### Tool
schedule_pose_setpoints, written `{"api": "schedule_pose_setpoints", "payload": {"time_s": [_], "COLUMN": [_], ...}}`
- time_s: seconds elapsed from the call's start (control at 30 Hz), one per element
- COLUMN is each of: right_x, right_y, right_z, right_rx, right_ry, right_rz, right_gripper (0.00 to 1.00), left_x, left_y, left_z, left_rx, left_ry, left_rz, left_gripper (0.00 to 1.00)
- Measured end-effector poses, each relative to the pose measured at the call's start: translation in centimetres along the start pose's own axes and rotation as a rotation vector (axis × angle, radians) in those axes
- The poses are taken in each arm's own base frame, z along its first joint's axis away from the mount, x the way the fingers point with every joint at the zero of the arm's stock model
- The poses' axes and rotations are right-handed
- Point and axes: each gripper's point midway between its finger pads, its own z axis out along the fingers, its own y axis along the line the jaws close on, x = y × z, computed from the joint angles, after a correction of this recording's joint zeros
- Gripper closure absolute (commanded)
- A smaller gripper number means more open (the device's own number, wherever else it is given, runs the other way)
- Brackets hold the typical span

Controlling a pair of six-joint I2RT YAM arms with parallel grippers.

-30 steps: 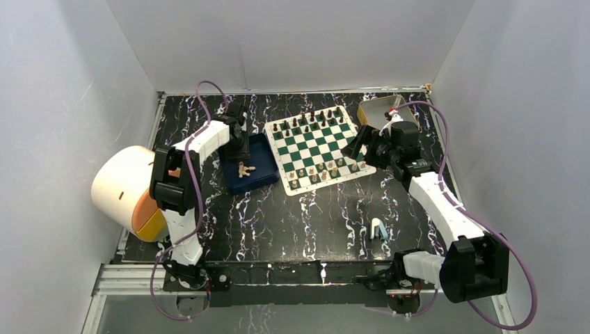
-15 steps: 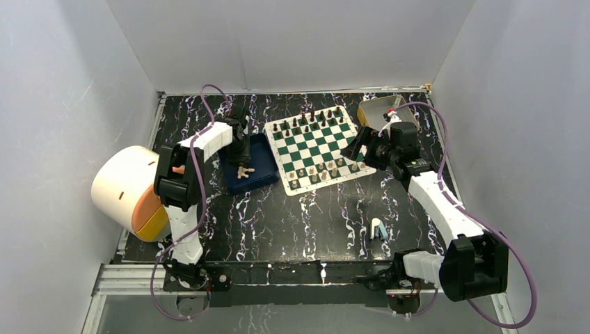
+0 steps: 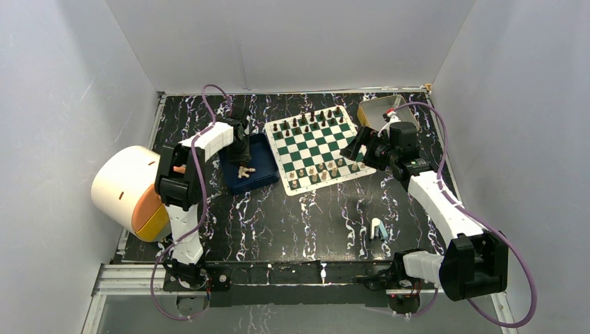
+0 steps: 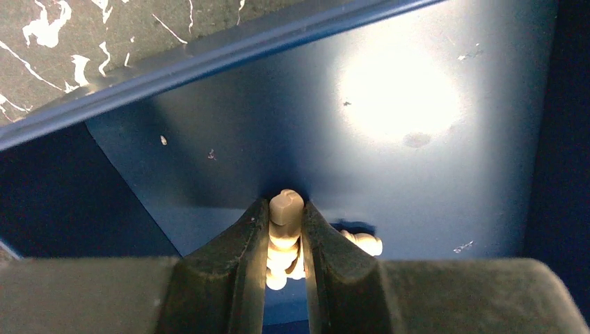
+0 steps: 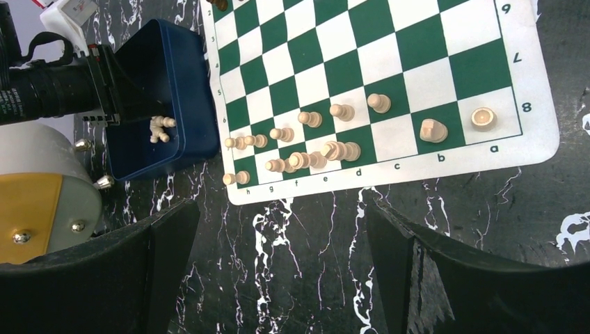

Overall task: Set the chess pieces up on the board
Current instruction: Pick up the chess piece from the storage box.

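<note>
In the left wrist view my left gripper [image 4: 285,213] is down in the blue tray [image 4: 389,139], its jaws pressed on both sides of a cream chess piece [image 4: 286,203]. A second cream piece [image 4: 367,243] lies just to its right. From above, the left gripper [image 3: 241,157] sits over the tray's loose pieces [image 3: 243,170]. The green-and-white board [image 3: 316,147] carries cream pieces [image 5: 341,111] along its near rows. My right gripper [image 5: 278,209] hangs open over the black table beside the board's near right corner, with nothing in it.
Dark pieces [image 3: 306,122] fill the board's far rows. A yellow-rimmed tin [image 3: 379,110] stands at the back right. A cream and orange cylinder [image 3: 129,188] lies left of the left arm. A small pale blue object [image 3: 377,228] sits on the table near the right arm.
The left arm has shifted a little and settled lower over the blue tray. The right arm has stayed where it was.
</note>
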Motion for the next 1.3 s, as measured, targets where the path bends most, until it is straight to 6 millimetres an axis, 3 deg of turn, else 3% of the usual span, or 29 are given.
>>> {"api": "schedule_pose_setpoints", "payload": {"time_s": [0.23,0.43,0.87,1.07,1.3], "right_x": [0.9,2.5,5.0,4.9,5.3], "right_y": [1.0,2.8,8.4,11.1,12.8], "right_z": [0.6,1.5,3.6,5.0,6.5], "right_rx": [-0.019,-0.054,-0.179,-0.235,-0.329], "right_ry": [0.036,0.087,0.148,0.16,0.168], "right_rz": [-0.014,-0.045,-0.073,-0.082,-0.093], "right_gripper": [0.01,0.01,0.05,0.06,0.23], "left_x": [-0.9,-1.7,-4.4,-4.8,-5.0], "left_y": [0.0,-0.1,-0.4,-0.3,-1.6], "left_z": [-0.1,-0.5,-4.4,-6.5,-8.9], "left_rx": [-0.004,0.002,0.045,0.066,0.166], "left_ry": [-0.029,-0.063,-0.207,-0.268,-0.319], "left_rz": [-0.003,-0.005,-0.015,-0.02,-0.03], "left_gripper": [1.0,1.0,1.0,1.0,1.0]}}
